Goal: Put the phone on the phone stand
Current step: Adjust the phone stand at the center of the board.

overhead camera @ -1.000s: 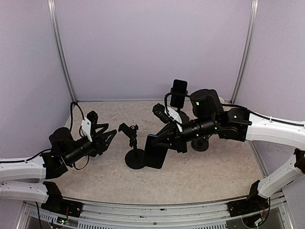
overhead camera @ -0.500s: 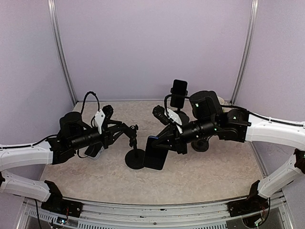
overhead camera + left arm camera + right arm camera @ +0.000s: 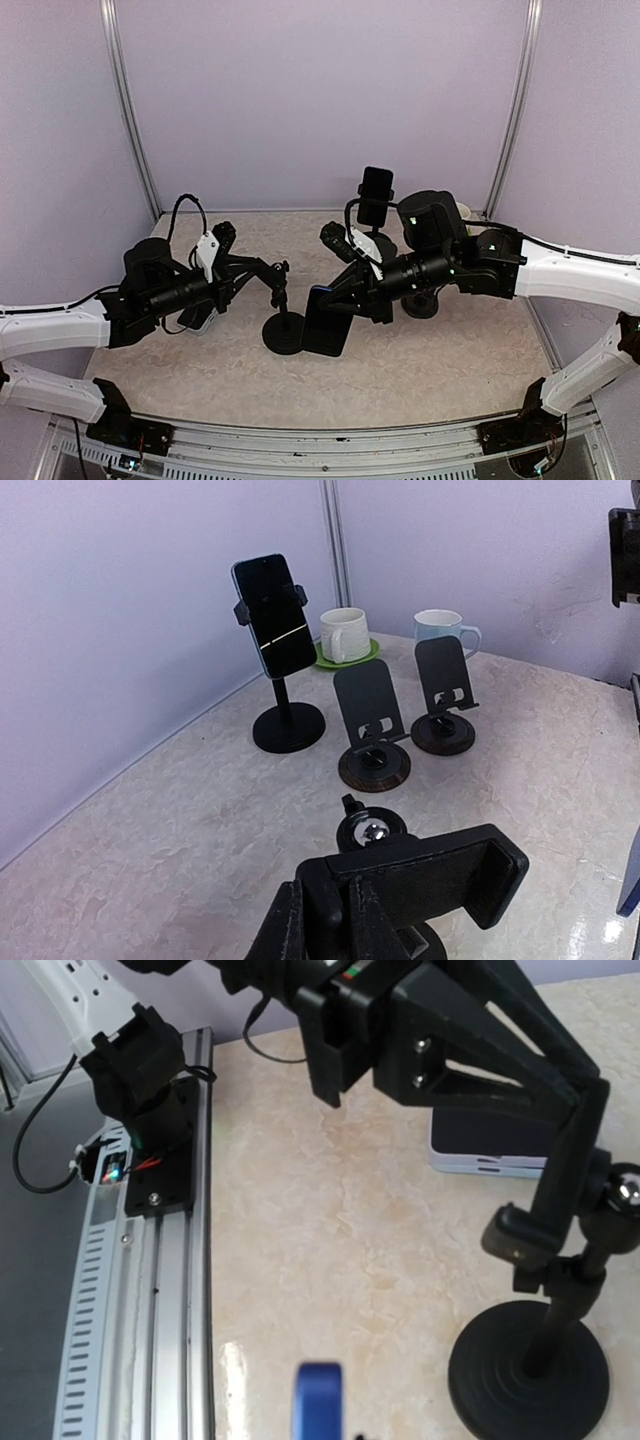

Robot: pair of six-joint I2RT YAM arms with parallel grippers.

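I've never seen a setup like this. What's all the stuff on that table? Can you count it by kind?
Phone stands: 4
Phones: 3
Mugs: 2
Coaster: 1
Total: 10

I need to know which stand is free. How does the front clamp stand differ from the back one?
The back stand has a mounted phone upright in its clamp; the front stand has an empty clamp. The left gripper pinches the front stand's clamp; nothing touches the back stand. Both are black, with a round base and a thin post.
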